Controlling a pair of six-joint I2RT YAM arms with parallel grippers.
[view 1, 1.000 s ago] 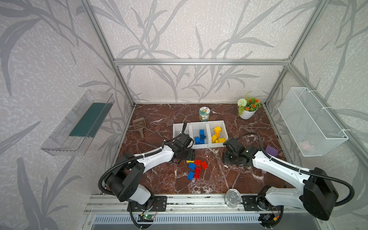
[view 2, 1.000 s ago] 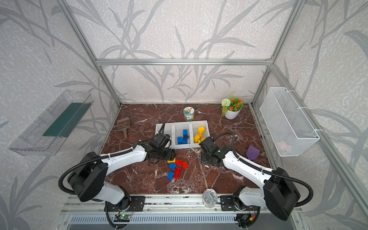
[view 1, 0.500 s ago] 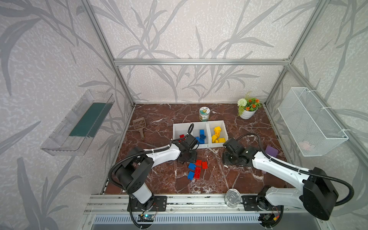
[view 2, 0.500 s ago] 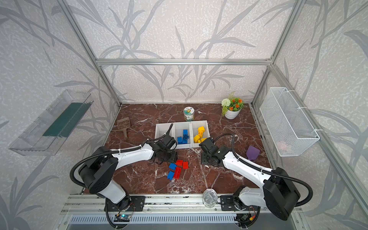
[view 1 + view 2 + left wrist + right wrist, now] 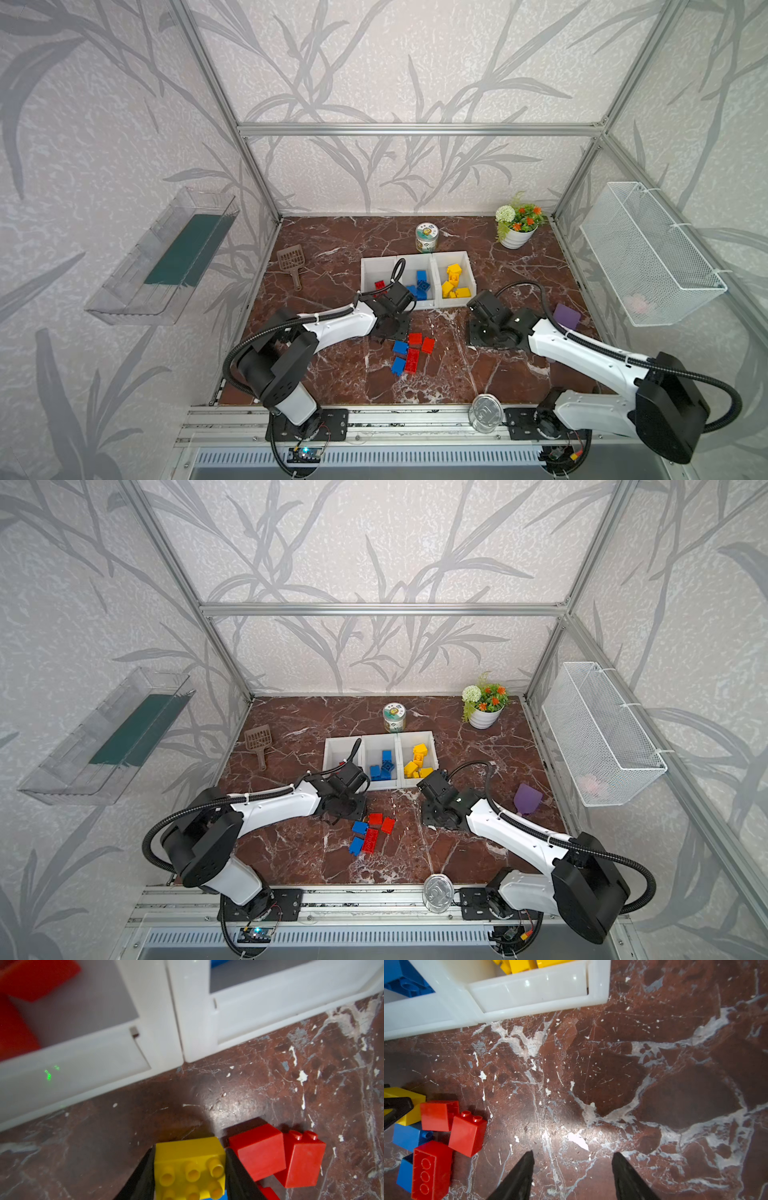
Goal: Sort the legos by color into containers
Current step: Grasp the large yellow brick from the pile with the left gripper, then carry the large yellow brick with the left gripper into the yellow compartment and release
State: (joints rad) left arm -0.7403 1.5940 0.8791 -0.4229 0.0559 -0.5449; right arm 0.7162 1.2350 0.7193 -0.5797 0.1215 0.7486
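Note:
Three joined white containers (image 5: 366, 270) stand mid-table; in both top views the left one holds a red lego (image 5: 380, 285), the middle one blue legos (image 5: 420, 283), the right one yellow legos (image 5: 453, 280). In front lies a loose pile of red legos (image 5: 413, 359) and blue legos (image 5: 400, 347). My left gripper (image 5: 190, 1151) is down at the pile's back edge, shut on a yellow lego (image 5: 190, 1163) beside two red legos (image 5: 259, 1151). My right gripper (image 5: 573, 1155) hovers open over bare marble right of the pile, with nothing between its fingers.
A tin can (image 5: 427, 237) and a flower pot (image 5: 517, 226) stand behind the containers. There is a brown scoop (image 5: 292, 262) at the left, a purple piece (image 5: 566, 316) at the right and a round clear lid (image 5: 485, 412) on the front rail. The wire basket (image 5: 648, 253) and the clear tray (image 5: 166, 257) hang on the side walls.
My left gripper has come forward from the left container's front down onto the pile, and its jaws have closed on the yellow lego. The right arm has stayed where it was.

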